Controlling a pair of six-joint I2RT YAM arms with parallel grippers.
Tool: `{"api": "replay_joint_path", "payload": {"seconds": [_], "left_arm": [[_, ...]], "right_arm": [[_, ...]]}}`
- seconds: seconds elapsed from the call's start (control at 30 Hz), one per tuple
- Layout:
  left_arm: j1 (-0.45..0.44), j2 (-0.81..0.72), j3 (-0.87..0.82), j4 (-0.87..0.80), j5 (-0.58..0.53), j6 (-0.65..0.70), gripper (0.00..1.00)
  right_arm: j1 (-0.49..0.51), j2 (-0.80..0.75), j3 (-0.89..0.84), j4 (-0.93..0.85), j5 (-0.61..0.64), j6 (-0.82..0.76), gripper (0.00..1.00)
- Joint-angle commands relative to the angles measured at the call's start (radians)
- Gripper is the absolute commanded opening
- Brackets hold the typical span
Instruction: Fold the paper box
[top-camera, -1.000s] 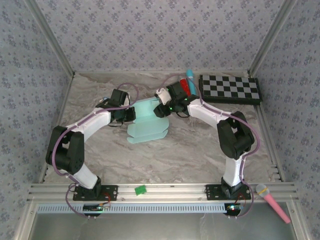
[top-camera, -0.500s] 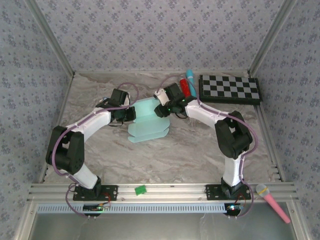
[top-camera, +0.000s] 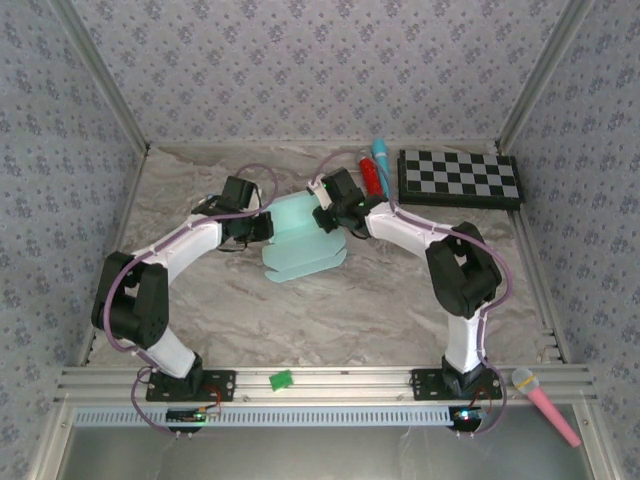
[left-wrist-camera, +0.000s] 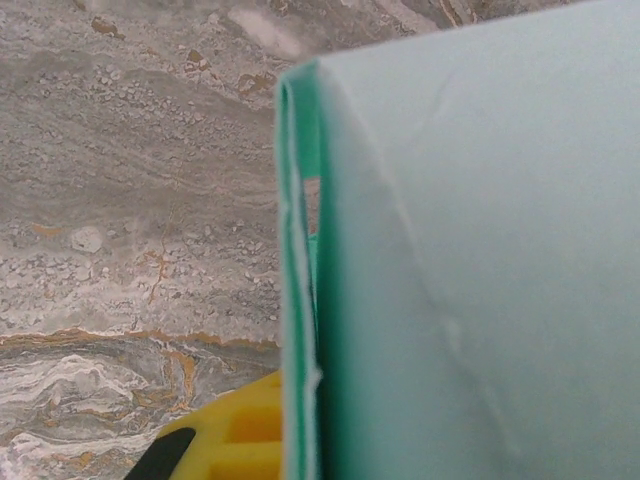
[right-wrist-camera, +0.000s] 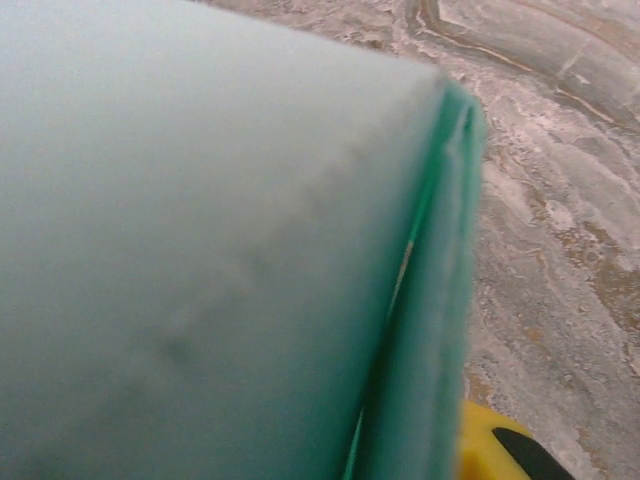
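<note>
From above, the pale mint-blue card paper box lay midway on the marbled bench, with the left end effector clenched on its left edge. The left wrist view revealed doubled card layers beside a yellow finger. The right end effector met its right edge; I could not tell whether it gripped

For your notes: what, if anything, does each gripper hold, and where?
Left gripper: the paper box, by its left folded edge. Right gripper: at its right edge; grip unclear.

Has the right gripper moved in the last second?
Yes. The right gripper, at the paper box, has turned, uncovering more of the red marker.
</note>
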Motion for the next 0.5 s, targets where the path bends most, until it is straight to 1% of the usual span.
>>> {"api": "replay_joint_path", "payload": {"seconds": [0.0, 0.23, 0.47], "left_arm": [[0.0, 0.004, 0.032, -0.008, 0.023, -0.002, 0.0], [-0.001, 0.01, 0.036, -0.006, 0.026, -0.003, 0.0], [-0.001, 0.016, 0.037, -0.009, 0.026, -0.005, 0.0]], "right_arm": [[0.004, 0.025, 0.02, -0.006, 0.122, 0.04, 0.19], [0.032, 0.043, 0.026, -0.012, 0.255, 0.056, 0.16], [0.048, 0.062, 0.044, -0.047, 0.36, 0.066, 0.12]]}}
